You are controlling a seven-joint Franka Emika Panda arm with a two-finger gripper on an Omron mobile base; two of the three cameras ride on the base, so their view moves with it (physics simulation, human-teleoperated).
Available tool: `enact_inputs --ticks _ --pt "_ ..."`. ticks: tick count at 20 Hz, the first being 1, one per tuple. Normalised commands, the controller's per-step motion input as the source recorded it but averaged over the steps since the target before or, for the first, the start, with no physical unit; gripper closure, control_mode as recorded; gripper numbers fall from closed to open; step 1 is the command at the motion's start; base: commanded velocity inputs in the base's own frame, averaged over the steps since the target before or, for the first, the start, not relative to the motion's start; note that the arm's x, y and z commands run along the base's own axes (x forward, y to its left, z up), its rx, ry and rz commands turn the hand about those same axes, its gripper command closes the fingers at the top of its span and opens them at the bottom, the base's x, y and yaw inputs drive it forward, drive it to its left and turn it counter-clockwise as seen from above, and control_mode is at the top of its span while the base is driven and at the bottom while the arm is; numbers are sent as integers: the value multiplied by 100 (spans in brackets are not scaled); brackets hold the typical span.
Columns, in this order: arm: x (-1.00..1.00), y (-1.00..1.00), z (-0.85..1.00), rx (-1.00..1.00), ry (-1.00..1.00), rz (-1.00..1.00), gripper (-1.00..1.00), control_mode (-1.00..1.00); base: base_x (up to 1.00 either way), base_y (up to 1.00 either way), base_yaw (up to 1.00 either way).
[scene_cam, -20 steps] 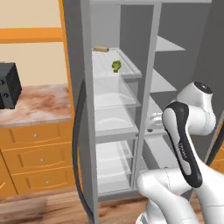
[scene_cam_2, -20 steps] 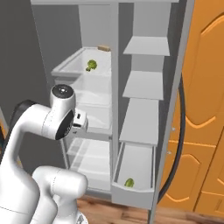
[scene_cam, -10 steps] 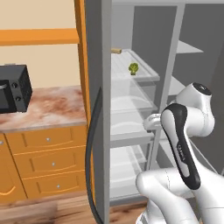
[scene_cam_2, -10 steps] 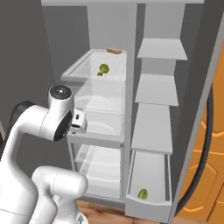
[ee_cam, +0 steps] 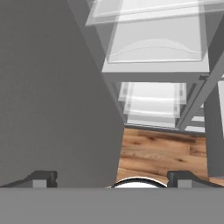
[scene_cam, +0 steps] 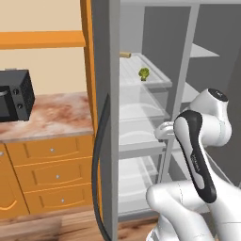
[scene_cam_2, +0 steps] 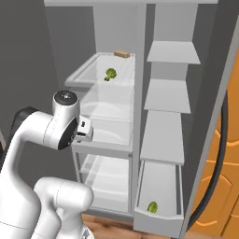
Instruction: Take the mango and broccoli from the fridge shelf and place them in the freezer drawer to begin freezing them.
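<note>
The broccoli (scene_cam_2: 110,73) (scene_cam: 143,73), a bumpy dark green clump, lies on the translucent fridge shelf (scene_cam_2: 88,77) (scene_cam: 157,84) at the top of the left compartment. The mango (scene_cam_2: 152,207), smooth and yellow-green, rests in the grey freezer drawer (scene_cam_2: 158,220), which is pulled out at the bottom of the right compartment. My gripper (ee_cam: 112,178) is open with nothing between its fingertips (ee_cam: 41,178). It hangs in front of the middle bins, well below the broccoli and left of the drawer, and looks down past the fridge's bins to the floor.
A tan block (scene_cam_2: 122,53) lies at the back of the same shelf. Clear bins (ee_cam: 155,43) sit under it, grey shelves (scene_cam_2: 168,93) above the drawer. The open fridge door (scene_cam: 106,117) stands left, with counter (scene_cam: 52,117), microwave (scene_cam: 14,96) and wooden drawers (scene_cam: 52,164) beyond.
The base has moved, so the whole scene has slid right in both base views and looks closer. The arm keeps its pose and the gripper stays open.
</note>
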Motion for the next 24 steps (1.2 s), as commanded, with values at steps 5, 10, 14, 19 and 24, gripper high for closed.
enact_inputs --ticks 5,10,14,19,24 --pt "0 0 0 0 0 0 -100 100 66 18 2" --pt "0 0 0 0 0 0 -100 100 81 9 11" --pt "0 0 0 0 0 0 -100 100 14 21 10" --pt "18 0 27 0 -13 0 -100 -100 13 4 2" --pt "75 0 100 0 -41 -5 -100 -100 0 0 0"
